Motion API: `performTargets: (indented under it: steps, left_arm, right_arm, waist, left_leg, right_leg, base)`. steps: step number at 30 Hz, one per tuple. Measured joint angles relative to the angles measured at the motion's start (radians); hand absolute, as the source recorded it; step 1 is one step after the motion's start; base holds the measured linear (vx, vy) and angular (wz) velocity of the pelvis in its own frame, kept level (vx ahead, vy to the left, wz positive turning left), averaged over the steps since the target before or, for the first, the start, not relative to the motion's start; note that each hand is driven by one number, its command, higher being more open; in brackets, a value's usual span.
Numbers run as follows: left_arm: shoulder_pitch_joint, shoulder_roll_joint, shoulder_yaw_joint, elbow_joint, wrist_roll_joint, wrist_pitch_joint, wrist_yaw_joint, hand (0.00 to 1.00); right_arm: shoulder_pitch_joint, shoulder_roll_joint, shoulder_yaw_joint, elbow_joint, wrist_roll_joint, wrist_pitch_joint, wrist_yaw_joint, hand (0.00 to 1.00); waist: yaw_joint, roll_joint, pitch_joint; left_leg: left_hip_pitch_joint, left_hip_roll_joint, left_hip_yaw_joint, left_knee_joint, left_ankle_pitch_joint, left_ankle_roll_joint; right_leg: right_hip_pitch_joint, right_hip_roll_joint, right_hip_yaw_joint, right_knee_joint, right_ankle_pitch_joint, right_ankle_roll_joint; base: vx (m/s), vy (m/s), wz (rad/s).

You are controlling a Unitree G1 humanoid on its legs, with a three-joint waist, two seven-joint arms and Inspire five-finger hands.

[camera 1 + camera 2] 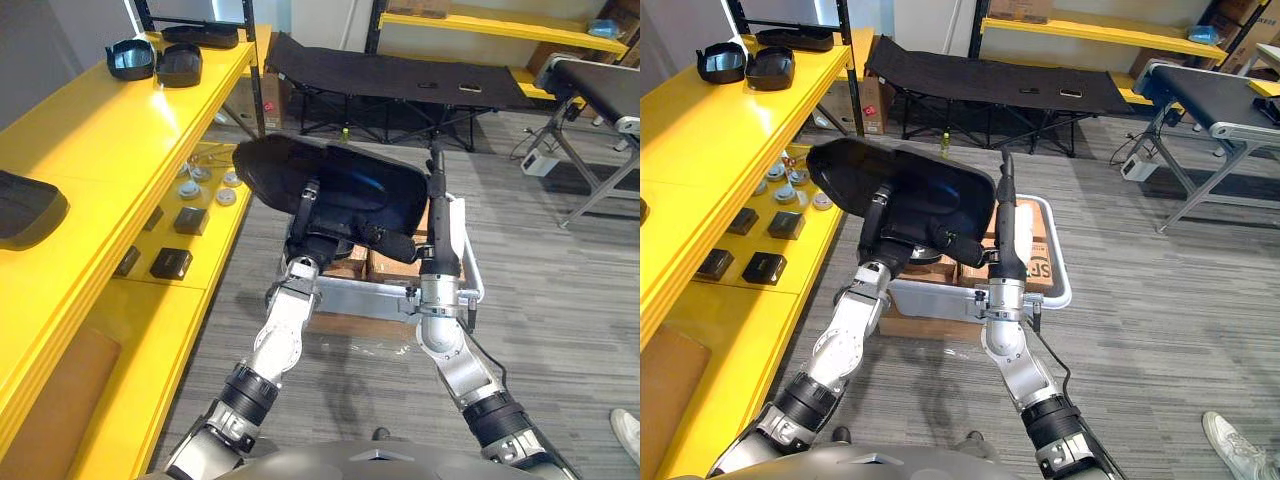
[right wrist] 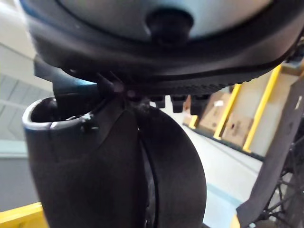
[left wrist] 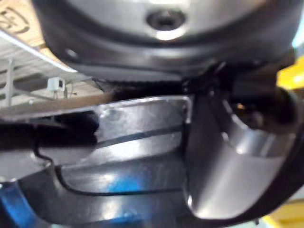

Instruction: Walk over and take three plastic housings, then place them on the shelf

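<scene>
I carry one large glossy black plastic housing [image 1: 350, 190] between both hands, at chest height beside the yellow shelf [image 1: 120, 140]. My left hand [image 1: 318, 240] props it from below, with a finger laid straight up its face; my right thumb lies along its lower edge. My right hand [image 1: 438, 215] stands upright, its straight fingers pressed flat against the housing's right edge. The same housing [image 3: 137, 161] shows glossy and very close in the left wrist view, and its rim [image 2: 114, 171] shows edge-on in the right wrist view. More black housings [image 1: 158, 60] rest at the far end of the shelf top, another [image 1: 25, 205] at its near end.
A lower shelf level holds small black boxes [image 1: 170, 262] and round parts [image 1: 205, 185]. Under the housing stands a white plastic bin [image 1: 465, 275] with cardboard boxes. A black folding cot [image 1: 400, 80] spans the back, a conveyor [image 1: 600, 85] is at the right, and a person's shoe [image 1: 626, 432] is at lower right.
</scene>
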Motion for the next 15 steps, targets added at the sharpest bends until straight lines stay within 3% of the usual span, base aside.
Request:
performTargets:
  steps: [1, 4, 8, 11, 15]
  left_arm:
    - [0.000, -0.015, 0.017, -0.002, 0.181, 0.010, 0.061, 0.00]
    - [0.004, -0.020, 0.065, -0.006, 0.518, 0.073, 0.177, 0.00]
    - [0.029, -0.021, 0.161, -0.007, 0.840, 0.168, 0.318, 0.00]
    - [0.058, -0.021, 0.244, -0.007, 1.026, 0.219, 0.392, 0.00]
    - [0.061, -0.011, 0.333, -0.008, 1.158, 0.242, 0.451, 0.00]
  right_arm:
    - [0.001, 0.020, -0.023, -0.001, 0.025, 0.025, 0.017, 1.00]
    - [0.030, 0.066, -0.082, -0.030, 0.080, 0.068, 0.025, 1.00]
    - [0.108, 0.082, -0.132, -0.101, 0.127, 0.098, 0.023, 1.00]
    - [0.151, 0.089, -0.148, -0.101, 0.131, 0.138, 0.015, 1.00]
    - [0.199, 0.123, -0.159, -0.100, 0.204, 0.163, -0.008, 1.00]
  waist:
    - [-0.004, 0.001, -0.001]
    - [-0.018, 0.007, -0.003]
    - [-0.031, 0.020, -0.011]
    - [-0.036, 0.032, -0.017]
    - [-0.037, 0.044, -0.023]
  left_leg:
    - [0.000, 0.000, 0.000, 0.000, 0.000, 0.000]
    - [0.000, 0.000, 0.000, 0.000, 0.000, 0.000]
    - [0.000, 0.000, 0.006, 0.000, -0.002, -0.001]
    - [-0.003, 0.000, 0.011, 0.000, -0.003, -0.001]
    - [-0.012, 0.000, 0.011, 0.000, -0.003, -0.001]
  right_leg:
    - [0.000, 0.000, 0.000, 0.000, 0.000, 0.000]
    - [0.000, 0.000, 0.000, 0.000, 0.000, 0.000]
    - [-0.005, 0.000, 0.004, -0.002, 0.000, 0.000]
    - [-0.013, 0.000, 0.008, -0.004, 0.000, 0.000]
    - [-0.019, 0.000, 0.009, -0.004, 0.001, -0.001]
  base:
    - [0.00, 0.000, 0.00]
    - [0.00, 0.000, 0.00]
    - [0.00, 0.000, -0.04]
    - [0.00, 0.000, -0.04]
    - [0.00, 0.000, 0.00]
